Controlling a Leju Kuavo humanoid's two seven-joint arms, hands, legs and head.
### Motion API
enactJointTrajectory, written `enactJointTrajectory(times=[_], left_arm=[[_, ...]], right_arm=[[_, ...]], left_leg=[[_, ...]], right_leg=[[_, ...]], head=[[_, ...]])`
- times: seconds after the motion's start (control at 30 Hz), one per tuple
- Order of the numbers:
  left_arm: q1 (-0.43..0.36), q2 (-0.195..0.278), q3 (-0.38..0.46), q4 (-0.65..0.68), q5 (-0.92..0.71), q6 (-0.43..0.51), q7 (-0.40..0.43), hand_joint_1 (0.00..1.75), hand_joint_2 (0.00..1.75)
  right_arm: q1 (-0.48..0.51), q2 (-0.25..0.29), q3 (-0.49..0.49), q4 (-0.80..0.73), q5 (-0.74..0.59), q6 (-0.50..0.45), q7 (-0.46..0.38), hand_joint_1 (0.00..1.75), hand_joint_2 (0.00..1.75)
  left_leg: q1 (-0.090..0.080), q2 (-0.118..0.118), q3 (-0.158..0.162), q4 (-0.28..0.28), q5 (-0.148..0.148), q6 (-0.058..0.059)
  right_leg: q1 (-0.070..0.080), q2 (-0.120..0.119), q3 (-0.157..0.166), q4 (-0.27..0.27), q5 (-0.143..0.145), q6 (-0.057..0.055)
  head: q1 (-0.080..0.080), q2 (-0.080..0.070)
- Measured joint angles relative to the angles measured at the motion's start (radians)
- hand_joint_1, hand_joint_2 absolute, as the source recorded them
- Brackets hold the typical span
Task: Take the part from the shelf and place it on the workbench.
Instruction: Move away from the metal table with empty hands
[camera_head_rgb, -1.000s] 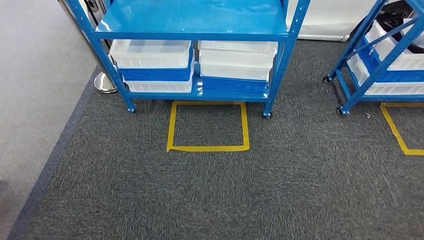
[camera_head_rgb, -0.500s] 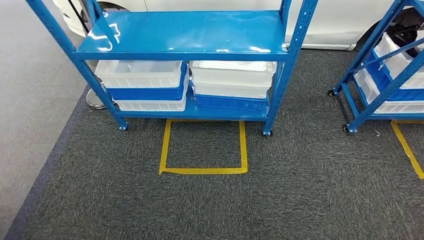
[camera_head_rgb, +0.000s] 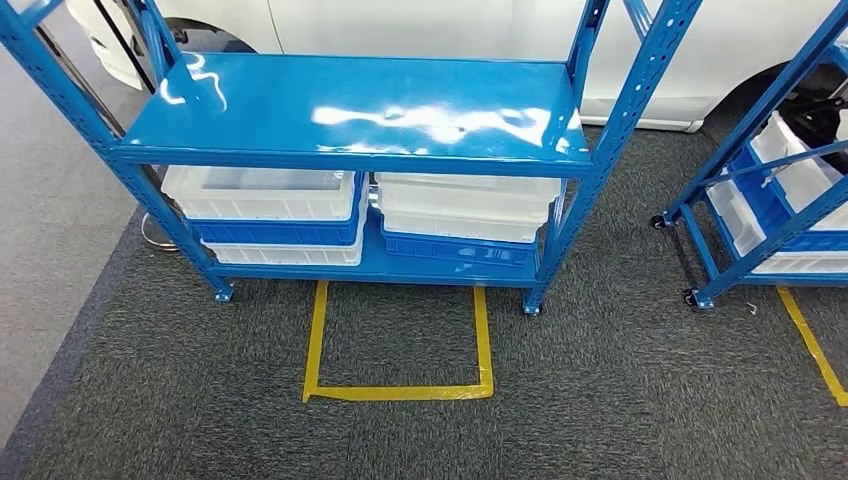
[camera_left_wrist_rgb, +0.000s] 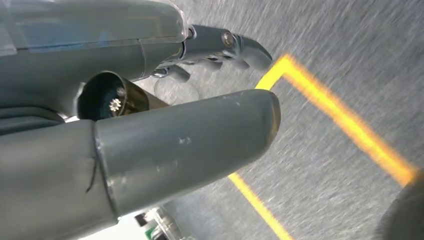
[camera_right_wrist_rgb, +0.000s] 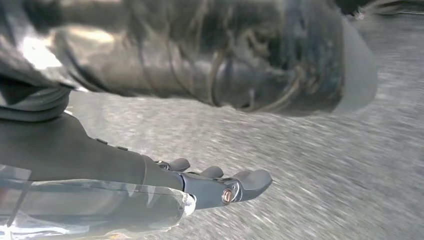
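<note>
Ahead, head view: blue shelf (camera_head_rgb: 350, 110) stands on dark carpet, its glossy middle deck bare of any part; a yellow tape square (camera_head_rgb: 398, 345) lies on the floor just before its front edge.
Lower deck: stacked bins, white and blue, sit side by side — left stack (camera_head_rgb: 265, 215) toward the left corner, right stack (camera_head_rgb: 460, 220) toward the right corner.
Part: cannot tell where it is; no part shows on the shelf decks, and the bins' insides are hidden from here.
Second shelf: a like blue frame (camera_head_rgb: 770, 180) with bins stands well apart at the right.
Left wrist view: left hand (camera_left_wrist_rgb: 200, 80) hangs over the carpet and tape corner, fingers (camera_left_wrist_rgb: 235, 47) apart, thumb out, grasping nothing.
Right wrist view: right hand (camera_right_wrist_rgb: 200, 185) hangs over carpet, fingers (camera_right_wrist_rgb: 250, 181) stretched loosely, released and empty.
Handling, as a judgement: if the part lies in a bin, it is likely small, rigid and light; smooth plastic walls would crowd the fingers, so reach from above and take it across its narrowest sides.
Risk: glossy deck looks slippery; a part set there could slide under a push.
</note>
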Motion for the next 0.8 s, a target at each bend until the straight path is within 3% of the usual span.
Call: enactJointTrajectory(times=[0.07,0.1,0.13,0.17,0.23,0.27,0.33,0.43,0.5,0.57,0.6,0.63,0.7,0.77,0.8], left_arm=[[0.0,0.0,0.0,0.0,0.0,0.002,0.0,0.0,0.0],[0.003,0.0,0.0,0.0,0.0,0.003,0.0,0.0,0.0],[0.006,0.0,0.0,0.0,0.0,0.004,-0.001,0.0,0.44],[0.009,0.0,0.0,0.0,0.0,0.005,-0.001,0.0,0.87],[0.016,-0.003,0.0,-0.001,0.0,0.005,-0.002,0.0,1.75],[0.018,-0.004,0.0,-0.001,0.0,0.006,-0.002,0.0,1.75],[0.016,-0.005,0.0,-0.002,0.0,0.006,-0.003,0.0,1.75],[0.014,-0.001,0.0,-0.002,0.0,0.006,-0.003,0.0,1.75],[0.013,-0.001,0.0,-0.003,0.0,0.006,-0.004,0.0,1.75],[0.012,-0.002,0.0,-0.003,0.0,0.006,-0.006,0.0,1.75],[0.012,-0.002,0.0,-0.003,0.0,0.006,-0.007,0.0,1.75],[0.012,-0.002,0.0,-0.003,0.0,0.006,-0.008,0.0,1.75],[0.012,0.0,0.0,-0.003,0.0,0.007,-0.007,0.0,1.75],[0.011,0.0,0.0,-0.003,0.0,0.006,-0.008,0.0,1.75],[0.01,0.0,0.0,-0.003,-0.001,0.006,-0.008,0.0,1.75]], right_arm=[[0.004,0.0,-0.004,0.0,-0.001,0.0,-0.001,0.0,0.0],[0.009,0.0,-0.006,0.0,-0.001,0.0,-0.001,0.0,0.0],[0.014,0.0,-0.007,0.001,0.0,0.0,-0.001,0.0,0.0],[0.019,0.0,-0.007,0.001,0.0,0.001,-0.001,0.0,0.0],[0.027,-0.002,-0.008,0.005,0.0,0.001,-0.001,0.0,0.0],[0.028,-0.004,-0.008,0.006,0.0,0.001,-0.001,0.0,0.0],[0.026,-0.007,-0.009,0.008,-0.001,0.001,-0.001,0.0,0.0],[0.024,-0.008,-0.009,0.008,-0.001,0.0,0.0,0.0,0.0],[0.025,-0.008,-0.01,0.008,-0.002,0.0,0.0,0.0,0.0],[0.025,-0.007,-0.01,0.008,-0.002,0.001,0.0,0.0,0.0],[0.025,-0.007,-0.01,0.008,-0.002,0.001,0.0,0.0,0.0],[0.025,-0.007,-0.01,0.008,-0.002,0.001,0.0,0.0,0.0],[0.025,-0.006,-0.01,0.008,-0.003,0.001,0.001,0.0,0.87],[0.024,-0.006,-0.01,0.008,-0.003,0.0,0.002,0.0,1.75],[0.023,-0.006,-0.01,0.008,-0.003,-0.001,0.003,0.0,1.75]], left_leg=[[-0.005,0.0,0.019,-0.001,-0.023,0.007],[-0.009,-0.001,0.032,-0.001,-0.035,0.009],[-0.013,-0.003,0.047,-0.001,-0.046,0.011],[-0.016,-0.006,0.063,-0.001,-0.058,0.012],[-0.022,-0.01,0.088,-0.001,-0.078,0.012],[-0.024,-0.012,0.093,0.0,-0.084,0.01],[-0.025,-0.014,0.097,-0.001,-0.089,0.005],[-0.028,-0.008,0.094,0.01,-0.105,-0.01],[-0.017,0.002,0.053,0.095,-0.149,-0.03],[0.001,0.006,-0.018,0.223,-0.193,-0.048],[0.01,0.008,-0.041,0.258,-0.192,-0.057],[0.017,0.01,-0.046,0.255,-0.171,-0.065],[0.03,0.015,0.0,0.144,-0.09,-0.078],[0.032,0.018,0.054,0.032,-0.051,-0.082],[0.032,0.018,0.067,0.005,-0.052,-0.079]], right_leg=[[0.009,-0.001,-0.122,0.157,-0.024,-0.003],[0.012,-0.001,-0.17,0.194,-0.004,-0.005],[0.016,-0.001,-0.2,0.189,0.039,-0.01],[0.021,-0.001,-0.216,0.148,0.101,-0.017],[0.033,0.0,-0.22,0.044,0.209,-0.039],[0.037,0.0,-0.215,0.004,0.232,-0.048],[0.041,-0.001,-0.206,-0.028,0.231,-0.057],[0.027,-0.006,-0.181,-0.062,0.23,-0.064],[0.017,-0.011,-0.164,-0.076,0.231,-0.068],[0.008,-0.013,-0.156,-0.078,0.226,-0.066],[0.004,-0.014,-0.151,-0.078,0.221,-0.062],[-0.002,-0.014,-0.144,-0.078,0.216,-0.057],[-0.012,-0.014,-0.125,-0.078,0.202,-0.043],[-0.015,-0.015,-0.115,-0.077,0.188,-0.025],[-0.013,-0.015,-0.114,-0.075,0.183,-0.019]], head=[[0.0,0.0],[0.0,0.0],[0.0,0.0],[0.0,0.0],[-0.001,0.0],[-0.003,0.0],[-0.006,0.0],[-0.008,0.0],[-0.013,0.0],[-0.015,0.0],[-0.015,0.0],[-0.015,0.0],[-0.015,0.0],[-0.018,0.0],[-0.018,0.0]])
